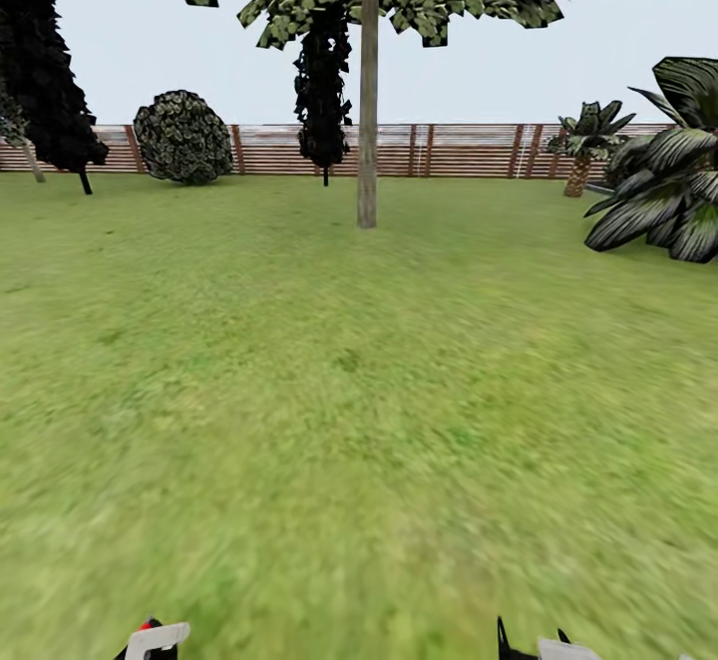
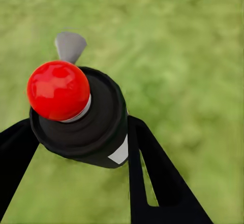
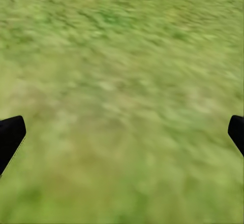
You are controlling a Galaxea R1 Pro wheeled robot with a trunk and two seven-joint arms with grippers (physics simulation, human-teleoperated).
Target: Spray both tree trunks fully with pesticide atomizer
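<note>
The pesticide atomizer (image 2: 76,117), with a dark round body, a red ball on top and a light grey nozzle, sits between the two black fingers of my left gripper (image 2: 81,137), which is shut on it. Its red tip (image 1: 158,638) peeks up at the head view's bottom edge, left of centre. One smooth, straight-trunked tree (image 1: 367,142) stands far ahead across the grass, in front of the fence. My right gripper (image 3: 122,135) hangs open over bare grass, its fingertips wide apart; its top (image 1: 543,648) shows at the bottom edge.
Open lawn (image 1: 349,391) stretches from me to the tree. A wooden fence (image 1: 459,150) closes the back. A round bush (image 1: 183,138) and black conifers (image 1: 40,72) stand at the left, with palms (image 1: 668,181) at the right.
</note>
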